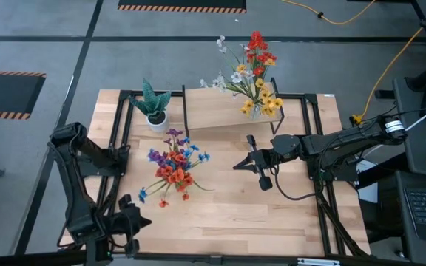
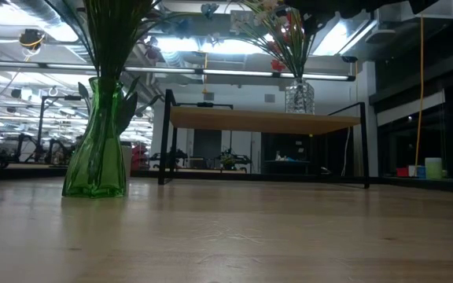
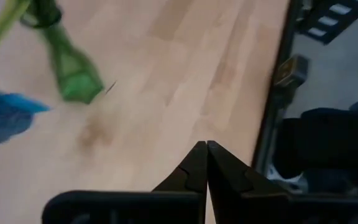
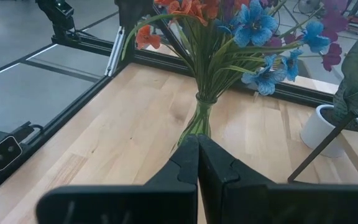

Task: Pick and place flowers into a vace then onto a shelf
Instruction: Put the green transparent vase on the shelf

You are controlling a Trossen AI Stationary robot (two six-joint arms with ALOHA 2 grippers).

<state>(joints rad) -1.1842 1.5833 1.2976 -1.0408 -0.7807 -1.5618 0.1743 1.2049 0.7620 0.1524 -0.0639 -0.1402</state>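
The pale wooden tabletop (image 1: 272,210) carries everything, framed by black rails. At its far side stands the shelf (image 1: 231,111), a light-wood board on thin black legs; in the low view it shows level across the background (image 2: 262,120). On the shelf's right end sits a clear glass vase (image 2: 299,97) holding a bunch of red, yellow and white flowers (image 1: 254,74).

The green vase (image 2: 95,145) stands on the bare tabletop, left of centre and in front of the shelf, filled with the orange, blue and purple flowers (image 1: 172,166), whose heads lean outward over the wood. The right wrist view looks straight at its stems and blossoms (image 4: 229,31). A spiky green plant in a white pot (image 1: 154,107) stands near the shelf's left leg.

The right gripper (image 1: 241,162) hovers over the middle of the table, pointing toward the green vase from its right side, apart from it and holding nothing; its fingers (image 4: 185,165) are pressed together with no gap. The vase's base shows just beyond their tips in that view.

The left gripper (image 3: 206,155) is drawn back at the near left corner of the table, its fingers likewise pressed tight together and empty. The green vase (image 3: 67,59) lies well apart from it, off to one side.
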